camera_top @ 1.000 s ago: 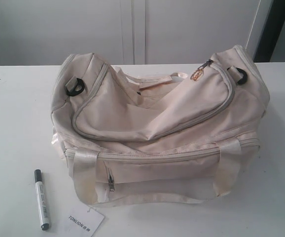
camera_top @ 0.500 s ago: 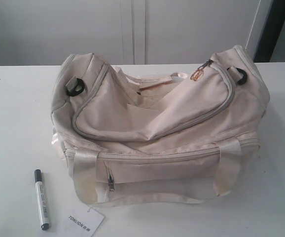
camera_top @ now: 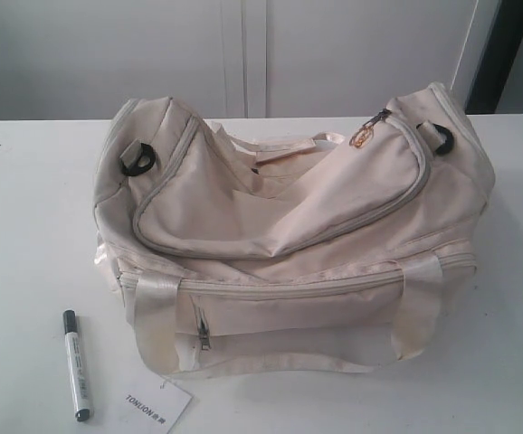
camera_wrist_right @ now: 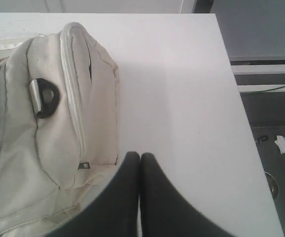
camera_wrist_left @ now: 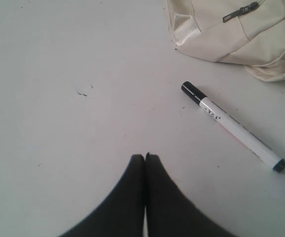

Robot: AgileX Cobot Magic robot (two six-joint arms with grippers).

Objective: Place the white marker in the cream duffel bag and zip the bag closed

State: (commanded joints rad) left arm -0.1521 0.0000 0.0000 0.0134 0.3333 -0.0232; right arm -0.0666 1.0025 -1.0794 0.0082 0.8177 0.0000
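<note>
White marker lies flat, slanted, near and ahead of the left gripper, well apart from the right gripper; both pinched together.

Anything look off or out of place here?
Nothing damaged or spilled. On the cream duffel bag, the top flap looks unzipped and sags into the opening, zipper pull at its right end. The white marker lies capped on the table outside it, beside a paper tag.
</note>
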